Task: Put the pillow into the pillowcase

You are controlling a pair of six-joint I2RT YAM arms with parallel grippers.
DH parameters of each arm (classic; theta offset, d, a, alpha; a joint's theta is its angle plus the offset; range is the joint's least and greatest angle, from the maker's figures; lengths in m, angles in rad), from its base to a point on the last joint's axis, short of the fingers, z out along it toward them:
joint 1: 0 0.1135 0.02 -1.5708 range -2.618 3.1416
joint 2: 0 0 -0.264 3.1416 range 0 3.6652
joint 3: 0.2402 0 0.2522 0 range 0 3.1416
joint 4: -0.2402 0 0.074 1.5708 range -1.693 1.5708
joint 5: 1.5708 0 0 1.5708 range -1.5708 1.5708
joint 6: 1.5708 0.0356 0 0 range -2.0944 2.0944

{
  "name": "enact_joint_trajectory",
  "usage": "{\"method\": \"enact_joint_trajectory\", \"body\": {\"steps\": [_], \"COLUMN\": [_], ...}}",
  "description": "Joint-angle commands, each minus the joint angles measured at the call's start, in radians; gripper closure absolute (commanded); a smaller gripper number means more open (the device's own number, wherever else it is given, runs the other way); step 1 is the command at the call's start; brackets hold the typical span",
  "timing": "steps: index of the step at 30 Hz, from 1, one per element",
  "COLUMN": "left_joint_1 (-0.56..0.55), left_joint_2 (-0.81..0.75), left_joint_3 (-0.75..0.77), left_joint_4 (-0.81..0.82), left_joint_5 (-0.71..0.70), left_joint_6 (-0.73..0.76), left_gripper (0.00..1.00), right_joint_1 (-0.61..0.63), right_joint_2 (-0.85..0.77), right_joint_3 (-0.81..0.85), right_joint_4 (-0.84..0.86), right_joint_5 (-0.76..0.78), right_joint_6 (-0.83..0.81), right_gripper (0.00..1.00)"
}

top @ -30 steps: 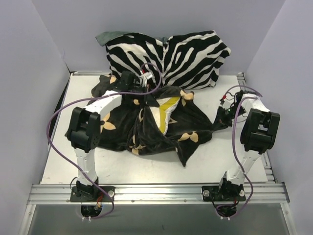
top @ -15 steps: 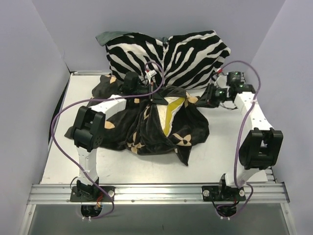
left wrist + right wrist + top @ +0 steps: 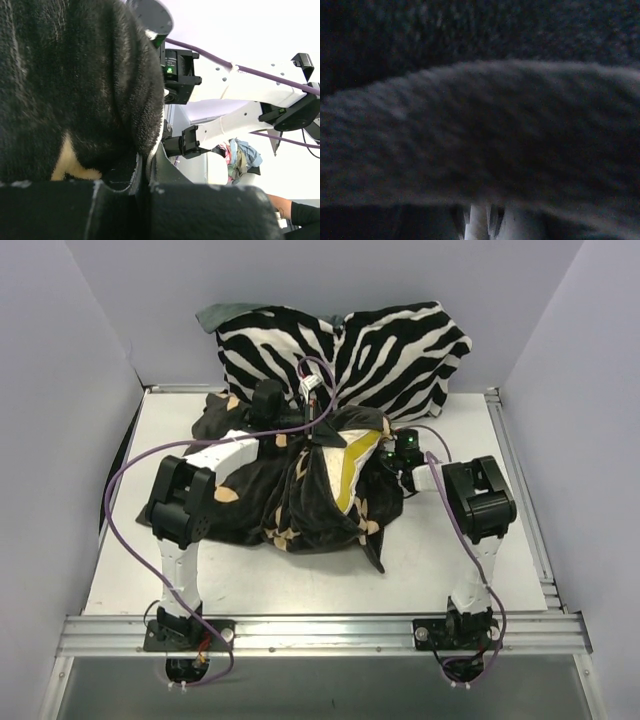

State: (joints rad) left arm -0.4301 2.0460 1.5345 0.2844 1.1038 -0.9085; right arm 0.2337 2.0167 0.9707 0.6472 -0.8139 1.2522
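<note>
Nearest, white table. At mid-table, a crumpled pillowcase, heaped over the pillow, with only a cream face and yellow band showing through the opening on top. On the right flank of the heap, right jaws buried in black fabric; cannot tell how wide. Beyond, at the end of the left arm stretched over the heap, left jaws pinched shut on the pillowcase edge. Farthest, against the back wall, a zebra cushion.
</note>
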Motion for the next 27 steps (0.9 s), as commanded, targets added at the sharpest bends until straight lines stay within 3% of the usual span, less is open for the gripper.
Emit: {"method": "enact_joint_trajectory", "body": {"steps": [1, 7, 9, 12, 14, 18, 21, 24, 27], "left_joint_1": [-0.015, -0.018, -0.013, 0.004, 0.014, 0.021, 0.016, 0.008, -0.001], "left_joint_2": [-0.043, -0.043, -0.041, -0.053, -0.058, -0.055, -0.043, -0.029, -0.018], "left_joint_3": [0.056, 0.032, 0.032, 0.026, 0.018, 0.001, 0.003, 0.019, 0.038], "left_joint_4": [0.119, 0.154, 0.159, 0.157, 0.157, 0.203, 0.237, 0.251, 0.253], "left_joint_5": [0.082, 0.079, 0.082, 0.082, 0.084, 0.080, 0.082, 0.084, 0.082], "left_joint_6": [-0.038, -0.067, -0.069, -0.069, -0.070, -0.098, -0.125, -0.136, -0.141], "left_gripper": [1.00, 1.00, 1.00, 1.00, 1.00, 1.00, 1.00, 1.00, 1.00], "right_joint_1": [0.067, 0.141, 0.145, 0.101, 0.064, -0.077, -0.093, -0.048, 0.028], "right_joint_2": [0.037, 0.108, 0.128, 0.055, -0.039, -0.136, -0.191, -0.231, -0.213], "right_joint_3": [0.153, 0.204, 0.224, 0.136, 0.091, 0.033, 0.045, 0.054, 0.115], "right_joint_4": [0.305, 0.269, 0.260, 0.096, -0.114, -0.388, -0.364, -0.154, -0.103], "right_joint_5": [0.073, 0.122, 0.098, 0.097, 0.095, 0.096, -0.018, -0.083, -0.065], "right_joint_6": [0.181, 0.159, 0.147, 0.003, -0.104, -0.341, -0.379, -0.289, -0.261], "right_gripper": [0.84, 0.87, 0.94, 0.95, 0.93, 0.92, 0.92, 0.91, 0.92]}}
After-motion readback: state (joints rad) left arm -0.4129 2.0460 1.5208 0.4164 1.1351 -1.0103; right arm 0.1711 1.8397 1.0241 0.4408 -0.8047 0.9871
